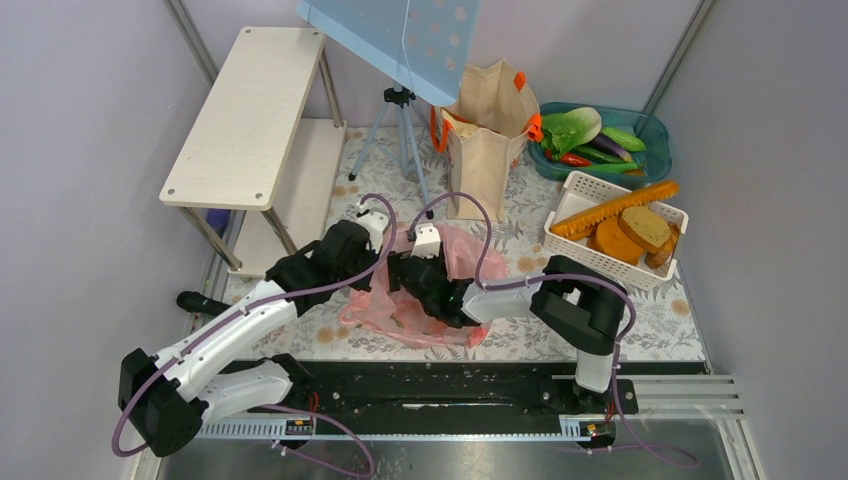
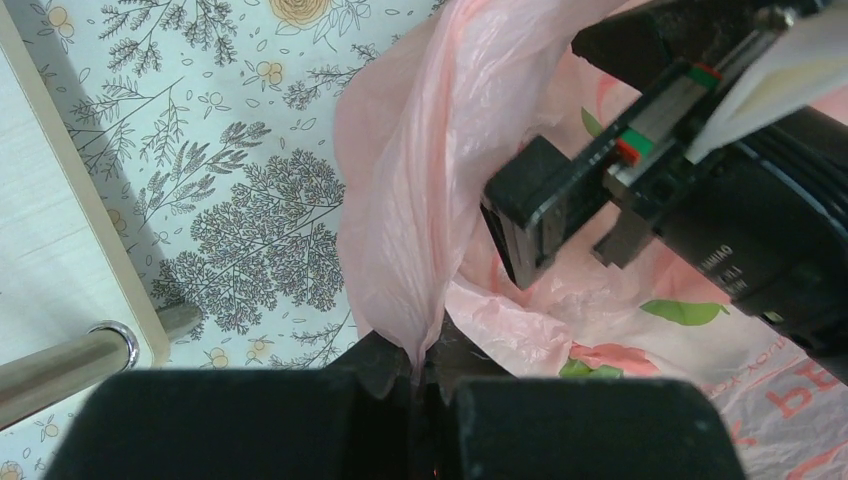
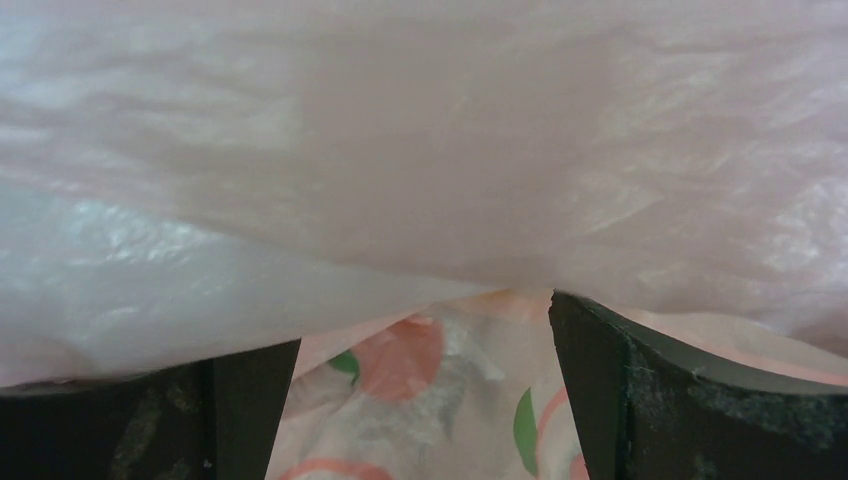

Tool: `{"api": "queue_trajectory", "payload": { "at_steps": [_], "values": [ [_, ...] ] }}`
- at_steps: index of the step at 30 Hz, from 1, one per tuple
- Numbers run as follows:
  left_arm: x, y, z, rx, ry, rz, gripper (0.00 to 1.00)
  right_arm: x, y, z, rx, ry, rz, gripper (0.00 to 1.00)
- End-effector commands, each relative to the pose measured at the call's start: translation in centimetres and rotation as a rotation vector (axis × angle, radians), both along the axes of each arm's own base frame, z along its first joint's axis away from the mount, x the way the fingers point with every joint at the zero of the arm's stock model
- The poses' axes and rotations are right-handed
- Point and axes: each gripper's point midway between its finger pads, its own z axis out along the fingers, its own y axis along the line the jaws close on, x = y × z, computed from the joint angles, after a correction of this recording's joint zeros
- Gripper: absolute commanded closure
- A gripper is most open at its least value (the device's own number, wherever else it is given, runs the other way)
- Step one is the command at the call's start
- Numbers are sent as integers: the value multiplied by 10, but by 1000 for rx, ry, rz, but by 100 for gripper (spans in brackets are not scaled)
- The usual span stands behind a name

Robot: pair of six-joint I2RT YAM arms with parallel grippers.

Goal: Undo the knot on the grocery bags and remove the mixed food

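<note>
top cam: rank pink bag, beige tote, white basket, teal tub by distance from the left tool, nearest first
1. pink bag: pinched in the left tool.
2. beige tote: behind, to the right.
3. white basket: right side.
4. teal tub: far right corner.

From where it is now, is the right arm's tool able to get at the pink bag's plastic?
Probably yes. The right tool stands open with the pink bag draped right across its fingers, and nothing sits between. The left tool is shut on a fold of the same bag beside it.
</note>
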Motion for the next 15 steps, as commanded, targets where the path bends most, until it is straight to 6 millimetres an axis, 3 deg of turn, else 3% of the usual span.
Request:
{"api": "queue_trajectory", "payload": {
  "at_steps": [1, 4, 15],
  "values": [
    [3, 0, -2, 11, -1, 15, 100, 36, 4, 19, 57, -89, -97, 1],
    [3, -1, -4, 13, 6, 11, 100, 46, 4, 16, 71, -84, -99, 0],
    [2, -3, -6, 14, 16, -3, 100, 56, 36, 25, 254, -110, 19, 1]
  ]
}}
